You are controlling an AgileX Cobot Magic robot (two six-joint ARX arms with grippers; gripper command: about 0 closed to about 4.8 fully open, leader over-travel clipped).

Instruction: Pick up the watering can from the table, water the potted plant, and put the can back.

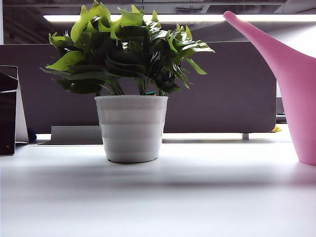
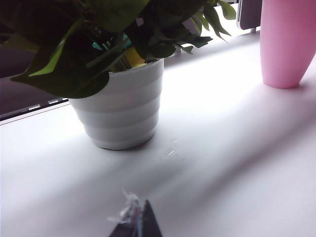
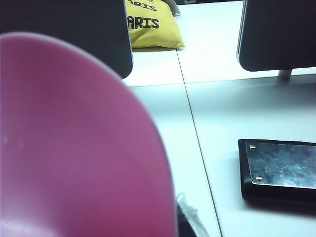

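The potted plant (image 1: 131, 129), green leaves in a white ribbed pot, stands mid-table (image 1: 158, 202). The pink watering can (image 1: 297, 89) stands upright at the right edge, its spout slanting up to the left. Neither gripper shows in the exterior view. In the left wrist view my left gripper (image 2: 138, 221) hangs shut and empty, short of the pot (image 2: 121, 111), with the can (image 2: 287, 44) further off. In the right wrist view the can (image 3: 74, 148) fills the space at my right gripper. Only one finger (image 3: 191, 219) shows, lying against the can's side; the other is hidden.
A grey partition (image 1: 222, 89) runs behind the table. A dark panel (image 1: 9, 113) stands at the left edge. Past the can lie a black metal plate (image 3: 279, 170), a yellow bag (image 3: 150, 24) and a dark screen (image 3: 276, 34).
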